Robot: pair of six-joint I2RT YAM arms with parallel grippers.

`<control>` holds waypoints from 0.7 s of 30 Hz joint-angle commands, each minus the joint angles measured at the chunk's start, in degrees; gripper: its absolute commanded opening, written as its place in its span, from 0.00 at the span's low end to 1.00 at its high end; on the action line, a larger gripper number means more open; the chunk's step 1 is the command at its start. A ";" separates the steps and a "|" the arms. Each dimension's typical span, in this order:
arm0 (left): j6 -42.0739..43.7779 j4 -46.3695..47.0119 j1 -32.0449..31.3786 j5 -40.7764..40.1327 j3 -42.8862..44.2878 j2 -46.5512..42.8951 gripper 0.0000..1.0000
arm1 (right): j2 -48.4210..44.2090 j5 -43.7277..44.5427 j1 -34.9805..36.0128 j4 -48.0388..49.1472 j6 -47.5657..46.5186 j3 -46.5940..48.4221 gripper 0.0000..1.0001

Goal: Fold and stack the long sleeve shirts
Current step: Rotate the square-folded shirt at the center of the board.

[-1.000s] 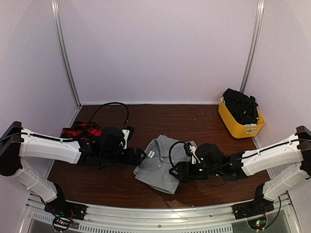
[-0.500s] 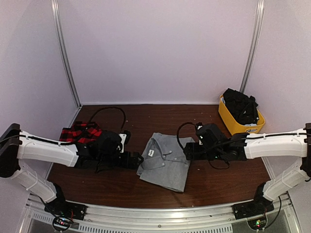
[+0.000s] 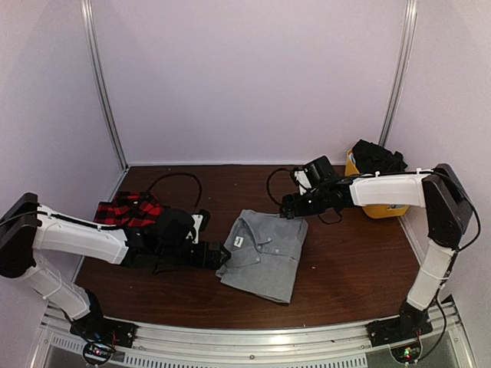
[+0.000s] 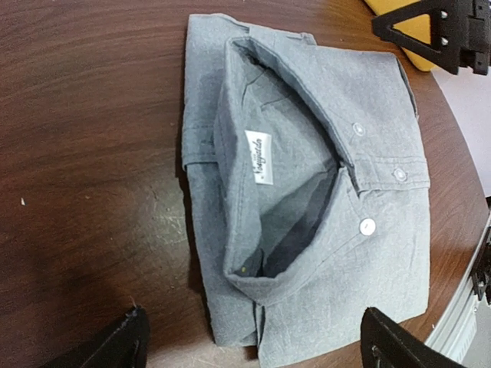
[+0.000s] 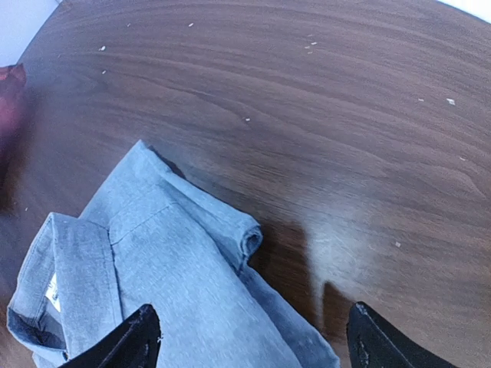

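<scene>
The grey shirt (image 3: 262, 253) lies folded at mid-table, collar and white label facing left. In the left wrist view the grey shirt (image 4: 307, 192) lies at centre and right, buttons showing. My left gripper (image 3: 219, 255) sits low at its left edge, open, its jaws (image 4: 257, 349) spread wide with nothing between them. My right gripper (image 3: 290, 207) hovers above the shirt's far right corner, open; between its fingers (image 5: 253, 341) I see the grey shirt's rolled edge (image 5: 169, 284) below. The plaid shirt (image 3: 126, 209) lies bunched at far left, behind my left arm.
A yellow bin (image 3: 383, 209) with dark clothing (image 3: 377, 159) stands at the back right, partly behind my right arm. Black cables loop over the table near both wrists. White walls close in the table on three sides.
My right arm has moved from the shirt's near right side to its far right corner, jaws widening. The grey shirt now lies flatter. The left arm has barely moved.
</scene>
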 commanded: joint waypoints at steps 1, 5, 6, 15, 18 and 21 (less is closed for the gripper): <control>-2.81 4.95 0.15 2.37 -2.11 1.44 0.97 | 7.09 -12.90 -2.19 0.66 -5.52 5.60 0.85; -3.32 6.55 0.15 4.49 -2.86 3.09 0.95 | 10.99 -15.83 -3.15 1.66 -5.66 5.75 0.84; -3.22 6.56 0.14 4.34 -2.78 3.26 0.94 | 11.33 -16.71 -3.30 2.08 -5.50 5.13 0.83; -2.51 4.67 0.14 1.37 -3.31 1.57 0.93 | 0.98 -19.00 -3.31 11.68 2.11 -13.38 0.78; -2.65 4.18 0.17 1.35 -3.80 1.23 0.94 | -4.98 -17.41 -1.47 16.57 7.77 -21.91 0.77; -2.67 3.32 0.17 0.78 -4.16 0.33 0.94 | -11.26 -13.37 3.35 21.42 15.05 -30.10 0.76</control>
